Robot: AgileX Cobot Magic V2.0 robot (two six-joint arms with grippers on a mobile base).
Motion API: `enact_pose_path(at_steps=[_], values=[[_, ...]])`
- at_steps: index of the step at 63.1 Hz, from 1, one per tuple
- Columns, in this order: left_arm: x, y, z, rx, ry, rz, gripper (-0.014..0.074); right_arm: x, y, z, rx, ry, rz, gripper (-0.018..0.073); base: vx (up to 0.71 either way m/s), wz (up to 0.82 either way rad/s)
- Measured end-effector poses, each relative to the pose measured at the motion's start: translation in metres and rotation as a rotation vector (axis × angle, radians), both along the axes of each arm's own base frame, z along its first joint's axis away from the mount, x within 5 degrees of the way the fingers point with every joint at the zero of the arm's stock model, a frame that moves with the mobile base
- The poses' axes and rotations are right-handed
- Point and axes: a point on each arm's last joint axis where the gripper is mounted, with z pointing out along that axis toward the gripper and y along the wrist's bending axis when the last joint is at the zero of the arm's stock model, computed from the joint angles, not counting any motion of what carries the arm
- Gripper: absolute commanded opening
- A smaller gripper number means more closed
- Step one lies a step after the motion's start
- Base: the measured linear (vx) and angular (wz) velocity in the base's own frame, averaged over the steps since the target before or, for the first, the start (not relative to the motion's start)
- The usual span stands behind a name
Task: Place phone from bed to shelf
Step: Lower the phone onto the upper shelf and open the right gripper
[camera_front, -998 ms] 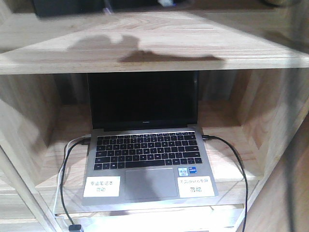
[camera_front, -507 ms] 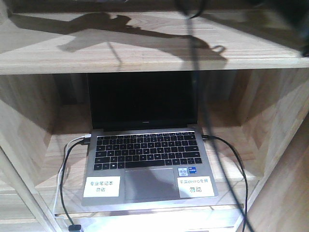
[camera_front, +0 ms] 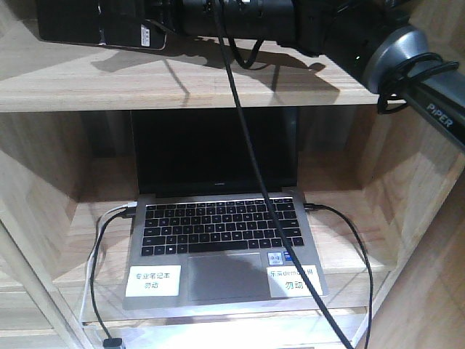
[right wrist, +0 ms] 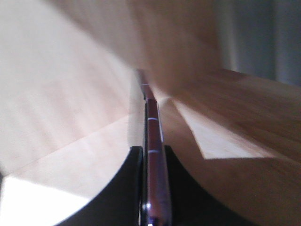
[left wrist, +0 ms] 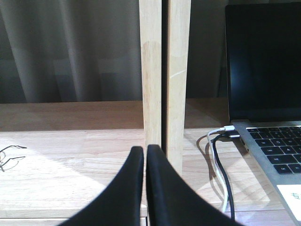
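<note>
The phone (camera_front: 91, 24), a flat black slab with a small white sticker, is held low over the left of the pale wooden shelf (camera_front: 182, 80); I cannot tell whether it touches the board. My right gripper (camera_front: 161, 22) reaches in from the right and is shut on its right end. In the right wrist view the phone (right wrist: 153, 141) shows edge-on, its pinkish metal rim clamped between the black fingers (right wrist: 134, 169), with the shelf (right wrist: 225, 117) close by. My left gripper (left wrist: 145, 149) is shut with nothing in it, low in front of a wooden post (left wrist: 164, 70). The bed is out of view.
An open silver laptop (camera_front: 218, 225) sits in the compartment below the shelf, with cables (camera_front: 102, 240) at its left and a black one (camera_front: 356, 247) at its right. The arm's own cable (camera_front: 247, 145) hangs across the front. Spectacles (left wrist: 9, 157) lie on the board at left.
The right arm has come in from the right over the upper shelf with the phone. A second ago only its shadow and blurred parts showed there. The laptop has not moved.
</note>
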Motion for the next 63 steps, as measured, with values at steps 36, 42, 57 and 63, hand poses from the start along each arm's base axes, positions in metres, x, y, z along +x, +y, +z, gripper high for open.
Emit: enact_pose_path(at_steps=[36,42,57,63], values=[[0.0,0.0,0.0,0.0,0.0,0.0,0.0001,0.0013,0.0003,-0.0012,-0.007,-0.016,-0.003,0.0352,0.0,0.0],[0.0,0.0,0.0,0.0,0.0,0.0,0.0001,0.0019,0.0001,-0.001,-0.005,-0.017,-0.01,0.0492,0.0,0.0],[0.0,0.0,0.0,0.0,0.0,0.0,0.0001,0.0039,-0.0008,-0.0003,0.001,-0.022,-0.034,0.0689,0.0,0.0],[0.0,0.0,0.0,0.0,0.0,0.0,0.0001,0.004,-0.0008,-0.0002,0.002,-0.022,-0.035,0.0685,0.0,0.0]])
